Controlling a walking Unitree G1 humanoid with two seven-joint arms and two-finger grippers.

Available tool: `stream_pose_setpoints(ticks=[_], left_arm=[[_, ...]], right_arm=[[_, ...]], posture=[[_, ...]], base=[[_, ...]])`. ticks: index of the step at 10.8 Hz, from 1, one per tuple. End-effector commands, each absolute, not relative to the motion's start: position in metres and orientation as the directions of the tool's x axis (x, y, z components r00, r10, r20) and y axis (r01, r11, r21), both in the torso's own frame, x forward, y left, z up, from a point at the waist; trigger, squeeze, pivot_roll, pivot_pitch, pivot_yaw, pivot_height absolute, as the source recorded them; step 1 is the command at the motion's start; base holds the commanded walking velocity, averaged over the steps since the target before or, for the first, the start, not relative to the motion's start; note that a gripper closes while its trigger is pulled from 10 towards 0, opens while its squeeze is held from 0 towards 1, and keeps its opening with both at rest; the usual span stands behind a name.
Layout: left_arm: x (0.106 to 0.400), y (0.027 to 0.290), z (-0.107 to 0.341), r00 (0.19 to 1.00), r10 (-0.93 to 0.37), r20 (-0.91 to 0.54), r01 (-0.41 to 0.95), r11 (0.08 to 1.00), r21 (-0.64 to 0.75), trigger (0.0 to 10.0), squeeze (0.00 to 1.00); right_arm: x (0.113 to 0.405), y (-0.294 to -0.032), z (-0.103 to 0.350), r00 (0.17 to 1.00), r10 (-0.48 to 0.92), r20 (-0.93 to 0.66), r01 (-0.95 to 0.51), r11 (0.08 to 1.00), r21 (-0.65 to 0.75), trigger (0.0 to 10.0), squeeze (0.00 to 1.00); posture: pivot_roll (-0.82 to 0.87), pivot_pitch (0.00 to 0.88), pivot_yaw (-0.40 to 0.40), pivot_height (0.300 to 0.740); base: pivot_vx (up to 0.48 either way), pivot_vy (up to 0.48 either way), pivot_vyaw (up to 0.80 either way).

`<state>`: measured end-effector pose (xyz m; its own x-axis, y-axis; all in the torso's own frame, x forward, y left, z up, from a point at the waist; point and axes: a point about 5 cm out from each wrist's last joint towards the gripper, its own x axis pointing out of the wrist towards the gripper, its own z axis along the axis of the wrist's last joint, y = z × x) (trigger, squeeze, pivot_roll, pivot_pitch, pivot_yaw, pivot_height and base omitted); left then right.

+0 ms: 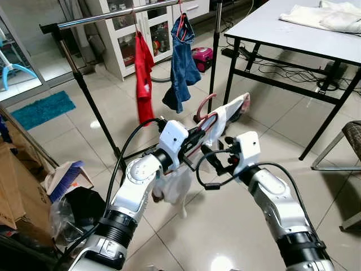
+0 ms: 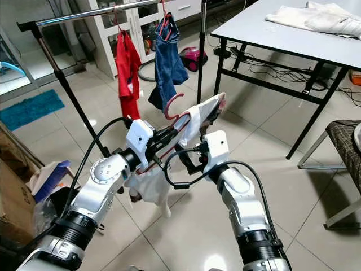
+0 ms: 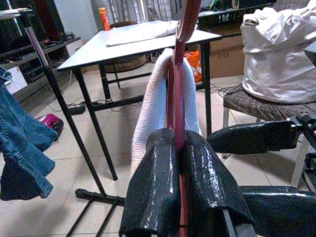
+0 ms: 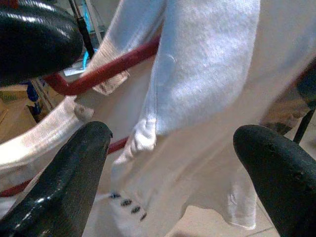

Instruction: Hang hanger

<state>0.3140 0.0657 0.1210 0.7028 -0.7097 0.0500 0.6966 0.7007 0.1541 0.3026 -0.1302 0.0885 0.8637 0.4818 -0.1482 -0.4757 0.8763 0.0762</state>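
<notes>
A dark red hanger carries a white garment that droops below my arms. My left gripper is shut on the hanger's upper frame, its fingers pinching the red bar between them. My right gripper stands open just beside the garment, with the white cloth and red bar in front of its fingers. The clothes rail runs across the back, holding a red shirt and a blue denim piece. The hanger's hook sits well below the rail.
A grey table with folded cloth stands at the right, with cables beneath. Cardboard boxes, a brush and a black bag crowd the left. A chair sits at the far right. A white cabinet is behind the rail.
</notes>
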Motion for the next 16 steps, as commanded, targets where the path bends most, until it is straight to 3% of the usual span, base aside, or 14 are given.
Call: stream_pose_setpoints(ticks=[1, 15, 16], left_arm=[[0.315, 0.064, 0.125, 0.693, -0.718, 0.067, 0.702, 0.693, 0.165, 10.0, 0.00], [0.314, 0.058, 0.125, 0.686, -0.724, 0.075, 0.711, 0.688, 0.147, 10.0, 0.00], [0.314, 0.056, 0.126, 0.683, -0.727, 0.077, 0.713, 0.685, 0.148, 10.0, 0.00]], right_arm=[[0.307, -0.128, 0.092, 0.867, 0.481, -0.133, -0.476, 0.877, 0.066, 10.0, 0.00], [0.344, -0.126, 0.092, 0.955, 0.273, -0.120, -0.267, 0.962, 0.060, 10.0, 0.00], [0.348, -0.124, 0.095, 0.963, 0.246, -0.113, -0.239, 0.968, 0.070, 0.0, 0.00]], posture=[[-0.07, 0.000, 0.077, 0.740], [-0.06, 0.000, 0.074, 0.740], [-0.06, 0.000, 0.074, 0.740]], base=[[0.000, 0.000, 0.00], [0.000, 0.000, 0.00], [0.000, 0.000, 0.00]])
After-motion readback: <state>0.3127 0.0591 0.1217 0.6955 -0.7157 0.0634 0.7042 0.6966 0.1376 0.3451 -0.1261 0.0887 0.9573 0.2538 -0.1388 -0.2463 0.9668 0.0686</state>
